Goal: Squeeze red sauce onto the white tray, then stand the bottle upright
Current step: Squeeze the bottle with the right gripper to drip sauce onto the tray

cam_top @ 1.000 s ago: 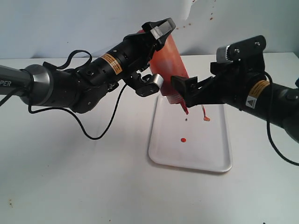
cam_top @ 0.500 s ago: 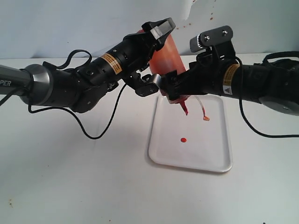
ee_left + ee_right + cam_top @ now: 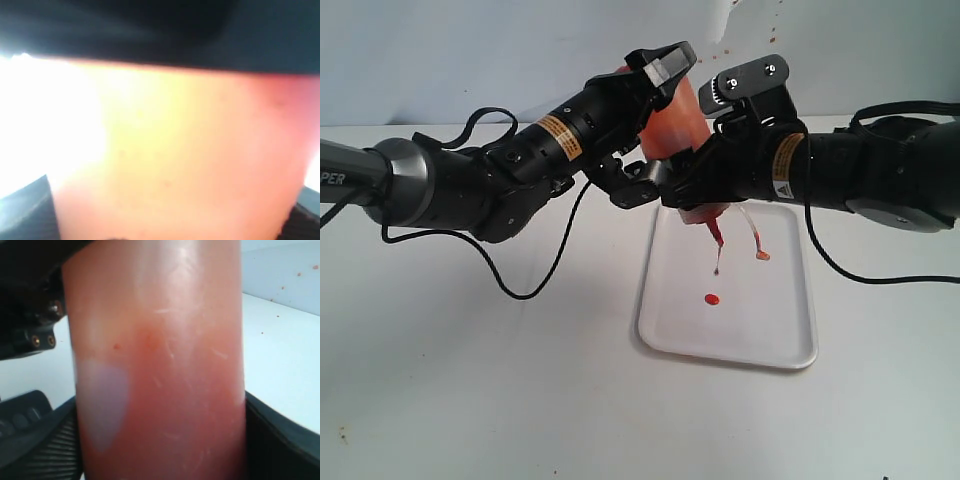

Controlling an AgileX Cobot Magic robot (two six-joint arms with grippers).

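Exterior view: left fingers [image 3: 665, 63], right fingers [image 3: 35, 455] clamp bottle [image 3: 672, 128]; red sauce [image 3: 712, 299] dots white tray [image 3: 770, 330].

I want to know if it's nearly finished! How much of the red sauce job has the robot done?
Done: a small red sauce blob lies on the flat white plastic tray. In hand: the left gripper and right gripper hold the translucent red-orange plastic squeeze bottle nozzle-down, a thin red strand dripping. Left to do: standing it upright.
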